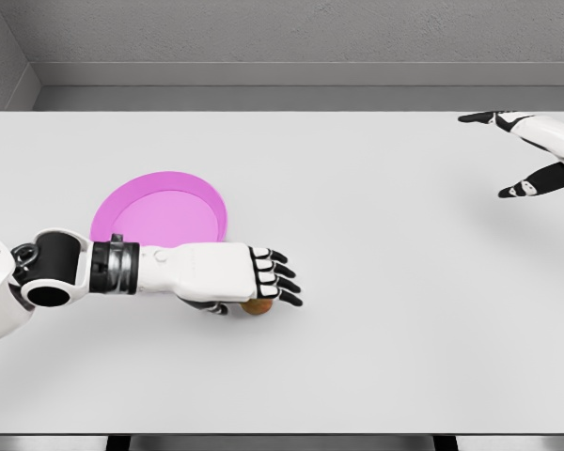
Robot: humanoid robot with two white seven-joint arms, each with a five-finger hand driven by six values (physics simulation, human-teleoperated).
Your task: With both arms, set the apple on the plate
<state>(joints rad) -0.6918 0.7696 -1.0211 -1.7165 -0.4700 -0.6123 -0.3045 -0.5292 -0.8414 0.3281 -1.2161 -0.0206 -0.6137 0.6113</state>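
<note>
**Mia:** Big white table (376, 357) with gray walls behind. Why is the left hand (227, 274) lying so low?

**Ben:** I think it wants the apple (259, 306). That sits on the table, tucked under the fingers, just beside the pink plate (160, 209).

**Mia:** Is it grabbing yet?

**Ben:** Fingers curl over it, but I cannot tell if they squeeze. The right hand (536, 155) waits far off, fingers spread, holding nothing.

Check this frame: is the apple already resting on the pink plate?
No, the apple sits on the white table under the left hand, just outside the pink plate.
</note>
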